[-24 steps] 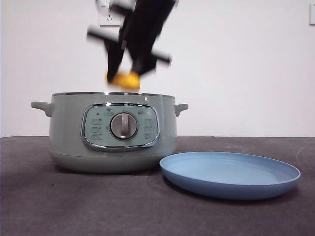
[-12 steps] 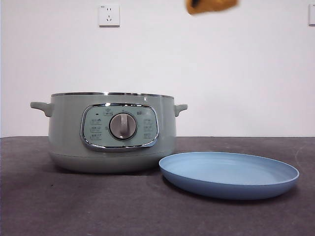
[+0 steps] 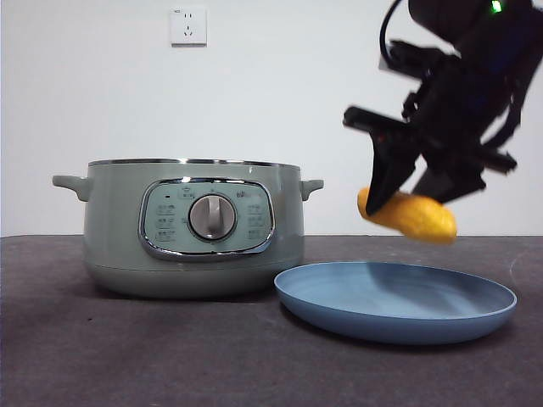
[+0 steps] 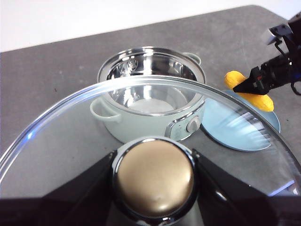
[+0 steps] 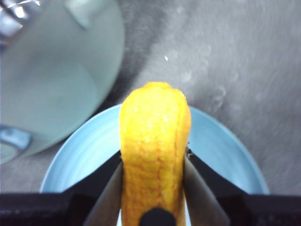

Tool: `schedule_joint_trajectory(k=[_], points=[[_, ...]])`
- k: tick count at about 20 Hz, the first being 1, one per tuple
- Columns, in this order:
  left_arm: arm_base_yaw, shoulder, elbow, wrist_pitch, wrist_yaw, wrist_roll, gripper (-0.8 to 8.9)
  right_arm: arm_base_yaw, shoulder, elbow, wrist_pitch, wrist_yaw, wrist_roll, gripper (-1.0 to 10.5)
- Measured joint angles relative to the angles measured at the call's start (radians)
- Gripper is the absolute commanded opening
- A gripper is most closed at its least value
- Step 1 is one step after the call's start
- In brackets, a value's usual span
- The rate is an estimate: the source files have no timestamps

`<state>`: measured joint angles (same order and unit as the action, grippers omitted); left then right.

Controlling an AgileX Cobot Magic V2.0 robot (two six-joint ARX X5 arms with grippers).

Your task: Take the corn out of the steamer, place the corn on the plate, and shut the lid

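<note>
A: Right tool (image 3: 399, 199)?
B: Clamped on the corn (image 3: 409, 215), one jaw each side of the cob. Corn hangs in the air over the plate (image 3: 395, 298), not touching it, tilted with one end lower in the front view.

A: Plate position?
B: On the dark worktop (image 3: 127, 356), just beside the steamer (image 3: 193, 229), toward the worktop's front edge. Light blue, nothing lying in it.

A: Steamer?
B: Uncovered. The left wrist view looks down into its shiny metal bowl (image 4: 151, 80); control dial faces the front edge.

A: Left tool (image 4: 154, 176)?
B: Closed around the knob (image 4: 155, 175) of the lid (image 4: 70, 136), jaws pressed against both sides. Glass lid held in the air, clear of the steamer.

A: Background?
B: White wall, one socket (image 3: 187, 25).
</note>
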<state>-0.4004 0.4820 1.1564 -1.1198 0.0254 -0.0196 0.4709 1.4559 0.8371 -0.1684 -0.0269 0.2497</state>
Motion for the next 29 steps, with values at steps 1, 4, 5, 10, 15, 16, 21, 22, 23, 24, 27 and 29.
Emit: schedule_joint_trajectory(k=[1, 4, 5, 10, 15, 16, 21, 22, 23, 24, 27, 29], points=[[0.000, 0.008, 0.000, 0.002, 0.000, 0.000, -0.09, 0.000, 0.005, -0.023, 0.032, 0.001, 0.028, -0.2], [0.000, 0.025, 0.000, 0.034, 0.000, 0.000, -0.09, 0.002, 0.041, -0.037, 0.085, 0.027, 0.088, -0.2], [0.000, 0.029, 0.000, 0.048, 0.000, 0.000, -0.09, 0.007, 0.061, -0.037, 0.104, 0.031, 0.102, -0.2], [0.000, 0.061, 0.000, 0.085, 0.000, 0.000, -0.09, 0.042, 0.189, -0.037, 0.126, 0.033, 0.134, -0.2], [0.000, 0.119, 0.000, 0.166, 0.003, 0.001, -0.09, 0.053, 0.197, -0.037, 0.142, 0.080, 0.147, 0.8], [0.000, 0.135, 0.000, 0.180, 0.003, 0.003, -0.09, 0.053, 0.197, -0.037, 0.140, 0.080, 0.148, 1.8], [-0.001, 0.255, 0.000, 0.326, 0.026, 0.012, -0.09, 0.053, 0.195, -0.037, 0.116, 0.080, 0.147, 5.8], [-0.001, 0.290, 0.000, 0.367, 0.042, 0.012, -0.09, 0.053, 0.190, -0.037, 0.111, 0.080, 0.146, 5.8], [-0.002, 0.327, 0.000, 0.413, 0.053, 0.012, -0.09, 0.053, 0.179, -0.037, 0.102, 0.079, 0.144, 5.8], [-0.002, 0.357, 0.000, 0.451, 0.057, 0.012, -0.09, 0.053, 0.163, -0.037, 0.085, 0.079, 0.140, 5.8], [-0.002, 0.469, 0.000, 0.568, 0.060, 0.029, -0.09, 0.053, 0.021, -0.039, 0.026, 0.080, 0.116, 5.8], [-0.002, 0.550, 0.000, 0.635, 0.060, 0.042, -0.09, 0.053, -0.101, -0.039, -0.035, 0.079, 0.101, 5.8]])
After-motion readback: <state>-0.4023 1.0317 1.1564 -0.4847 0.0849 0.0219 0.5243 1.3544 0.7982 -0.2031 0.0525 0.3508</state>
